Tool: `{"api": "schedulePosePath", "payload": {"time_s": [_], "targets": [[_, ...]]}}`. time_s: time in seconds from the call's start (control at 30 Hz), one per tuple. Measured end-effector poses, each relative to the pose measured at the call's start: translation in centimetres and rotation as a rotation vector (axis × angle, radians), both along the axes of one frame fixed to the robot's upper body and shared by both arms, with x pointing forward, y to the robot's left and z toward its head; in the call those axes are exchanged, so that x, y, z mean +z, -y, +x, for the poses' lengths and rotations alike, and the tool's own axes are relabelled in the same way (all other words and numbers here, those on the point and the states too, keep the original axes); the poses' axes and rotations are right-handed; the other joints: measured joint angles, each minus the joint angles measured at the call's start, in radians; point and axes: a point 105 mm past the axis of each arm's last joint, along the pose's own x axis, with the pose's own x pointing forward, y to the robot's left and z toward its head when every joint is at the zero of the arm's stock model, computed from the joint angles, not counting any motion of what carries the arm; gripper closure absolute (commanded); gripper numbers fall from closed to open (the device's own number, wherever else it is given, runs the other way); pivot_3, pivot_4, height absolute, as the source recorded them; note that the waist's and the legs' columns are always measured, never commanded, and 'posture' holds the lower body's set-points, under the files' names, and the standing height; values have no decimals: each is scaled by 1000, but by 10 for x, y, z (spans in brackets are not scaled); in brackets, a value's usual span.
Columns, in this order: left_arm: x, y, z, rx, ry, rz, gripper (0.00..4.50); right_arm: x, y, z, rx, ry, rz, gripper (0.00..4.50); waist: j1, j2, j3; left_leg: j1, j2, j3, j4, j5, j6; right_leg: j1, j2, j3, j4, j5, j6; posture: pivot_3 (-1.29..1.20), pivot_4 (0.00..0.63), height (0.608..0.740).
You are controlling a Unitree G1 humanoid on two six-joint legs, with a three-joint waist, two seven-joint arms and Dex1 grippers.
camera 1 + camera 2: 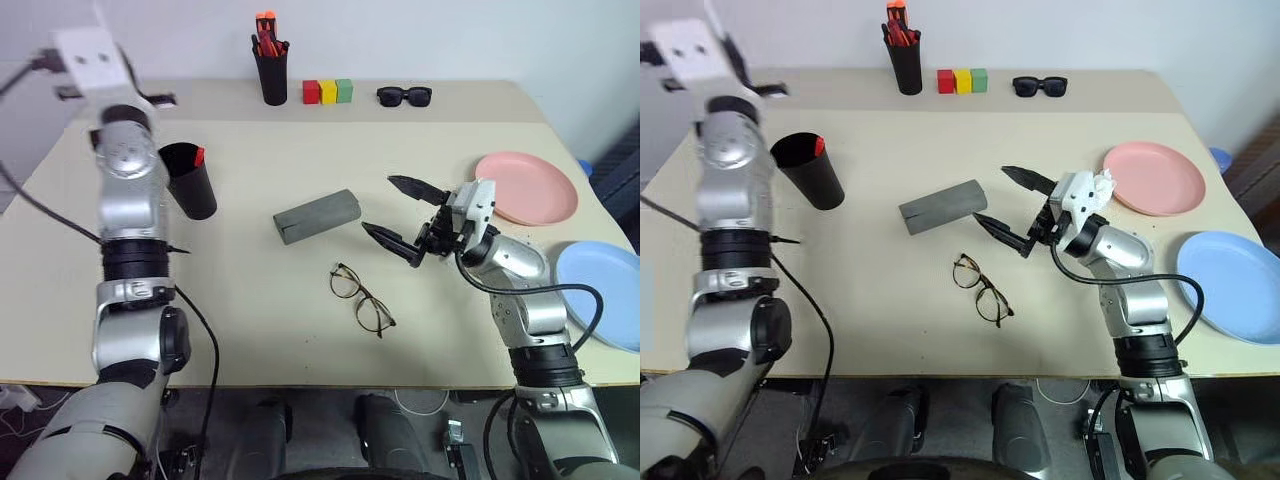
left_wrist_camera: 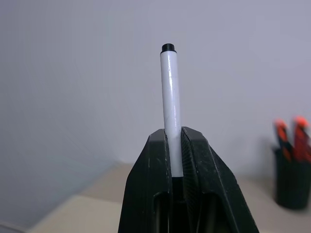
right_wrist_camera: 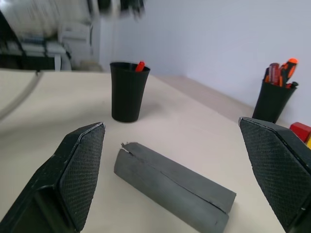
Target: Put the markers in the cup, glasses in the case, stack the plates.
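Observation:
My left gripper (image 2: 175, 133) is shut on a white marker (image 2: 171, 97), whose black end sticks out past the fingertips. That arm is raised at the table's left, above the black cup (image 1: 190, 180). A red-ended marker (image 1: 199, 157) leans inside the cup. The grey case (image 1: 317, 215) lies mid-table, closed. My right gripper (image 1: 380, 205) hangs open just to the right of the case with nothing between its fingers. The wire-framed glasses (image 1: 362, 298) lie on the table in front of the case. The pink plate (image 1: 527, 187) and the blue plate (image 1: 605, 290) lie apart at the right.
At the back edge stand a black pen holder (image 1: 272, 75) with orange-handled tools, three coloured blocks (image 1: 328, 92) and black sunglasses (image 1: 404, 96). The blue plate reaches the table's right edge.

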Motion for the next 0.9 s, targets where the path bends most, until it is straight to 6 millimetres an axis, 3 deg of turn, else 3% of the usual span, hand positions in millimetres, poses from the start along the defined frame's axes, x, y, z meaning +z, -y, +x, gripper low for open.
{"api": "schedulePosePath", "payload": {"time_s": [0.3, 0.43, 0.9], "targets": [[-23, 21, 7, -55, -29, 87, 4393, -2, 10, -7, -46, -13, 43, 0, 6, 0, 0, 0, 0, 0, 0, 0, 0, 0, 0, 0, 1, 0, 0, 0, 150, 740], [-33, 28, -1, -96, -37, 139, 4393, -3, 11, -9, -62, -14, 47, 0, 4, 0, 0, 0, 0, 0, 0, 0, 0, 0, 0, 0, 0, 0, 0, 0, 150, 740], [-61, 21, -29, -105, -119, 188, 4393, -4, 13, -11, -73, -19, 50, 0, 7, 0, 0, 0, 0, 0, 1, 0, 0, 0, 0, 0, 1, 0, 0, 0, 150, 740]]}}
